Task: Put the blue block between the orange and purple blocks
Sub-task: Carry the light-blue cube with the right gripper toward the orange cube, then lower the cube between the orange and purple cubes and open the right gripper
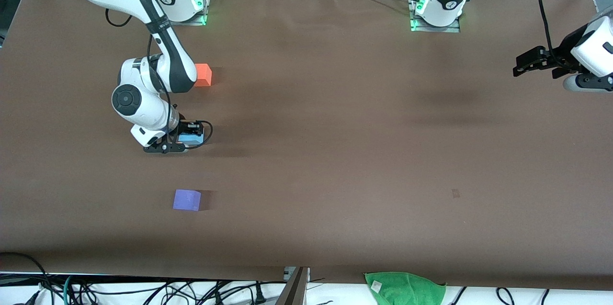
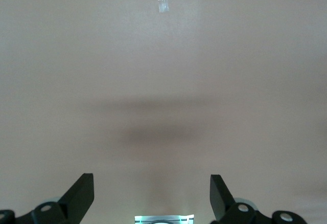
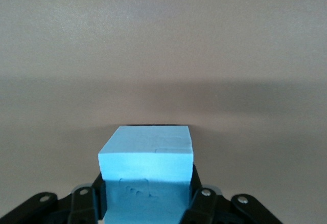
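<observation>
blue block: matt foam, slightly dented. Table cover: matt brown paper. Green cloth: fuzzy terry.

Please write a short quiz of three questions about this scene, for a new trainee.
1. True or false: the right claw is shut on the small sky-blue matte cube.
2. Which cube lies nearest the front camera: (A) orange-red matte cube, (B) violet-purple matte cube, (C) the sky-blue one?
3. Fill in: the left claw, waiting at its end of the brown table, is ____.

Key: 1 true; 2 B; 3 open.
</observation>
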`<control>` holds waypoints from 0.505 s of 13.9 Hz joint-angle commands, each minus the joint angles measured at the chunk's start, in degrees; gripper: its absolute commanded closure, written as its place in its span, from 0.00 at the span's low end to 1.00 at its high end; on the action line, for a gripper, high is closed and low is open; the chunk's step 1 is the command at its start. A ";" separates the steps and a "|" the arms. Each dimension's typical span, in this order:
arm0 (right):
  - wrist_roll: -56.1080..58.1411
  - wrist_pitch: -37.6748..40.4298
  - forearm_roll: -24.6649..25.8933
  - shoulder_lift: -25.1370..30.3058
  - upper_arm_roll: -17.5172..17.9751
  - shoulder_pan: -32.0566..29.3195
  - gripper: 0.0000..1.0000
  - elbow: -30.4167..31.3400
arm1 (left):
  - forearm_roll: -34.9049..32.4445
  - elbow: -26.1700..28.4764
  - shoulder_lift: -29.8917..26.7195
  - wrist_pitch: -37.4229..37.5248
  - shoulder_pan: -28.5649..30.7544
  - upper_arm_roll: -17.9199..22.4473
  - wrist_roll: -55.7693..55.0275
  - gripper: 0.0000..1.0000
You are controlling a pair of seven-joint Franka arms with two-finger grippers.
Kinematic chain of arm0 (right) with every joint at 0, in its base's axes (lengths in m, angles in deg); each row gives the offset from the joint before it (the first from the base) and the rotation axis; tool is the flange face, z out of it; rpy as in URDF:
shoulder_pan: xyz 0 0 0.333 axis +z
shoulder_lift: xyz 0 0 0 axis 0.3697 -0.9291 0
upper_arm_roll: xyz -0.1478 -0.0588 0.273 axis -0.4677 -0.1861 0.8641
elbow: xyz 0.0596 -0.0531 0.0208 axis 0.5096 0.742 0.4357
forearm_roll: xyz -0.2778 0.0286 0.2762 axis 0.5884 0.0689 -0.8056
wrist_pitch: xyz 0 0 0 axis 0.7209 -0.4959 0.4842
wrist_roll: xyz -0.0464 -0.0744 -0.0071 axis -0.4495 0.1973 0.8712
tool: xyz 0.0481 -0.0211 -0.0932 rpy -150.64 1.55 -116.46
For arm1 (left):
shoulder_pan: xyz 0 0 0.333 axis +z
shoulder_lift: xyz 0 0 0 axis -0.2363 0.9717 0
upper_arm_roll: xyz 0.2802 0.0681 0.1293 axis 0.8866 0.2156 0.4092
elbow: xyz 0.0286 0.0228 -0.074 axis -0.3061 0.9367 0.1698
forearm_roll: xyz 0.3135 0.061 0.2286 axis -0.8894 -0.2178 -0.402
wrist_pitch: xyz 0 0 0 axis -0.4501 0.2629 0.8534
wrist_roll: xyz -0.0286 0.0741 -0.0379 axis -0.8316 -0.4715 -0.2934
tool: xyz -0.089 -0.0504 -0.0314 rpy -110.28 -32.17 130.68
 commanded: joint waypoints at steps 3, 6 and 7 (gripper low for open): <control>-0.26 -1.34 -1.35 0.45 0.38 0.24 0.45 1.20 | -0.99 -1.57 0.56 1.60 -0.02 -0.39 0.93 0.00; -0.18 -1.43 -1.53 0.36 0.47 0.42 0.45 1.12 | -0.99 -1.75 0.56 1.60 -0.20 -0.47 0.84 0.00; -0.18 -1.43 -1.53 0.36 0.47 0.50 0.45 1.12 | -0.99 -1.75 0.56 1.51 -0.37 -0.47 0.76 0.00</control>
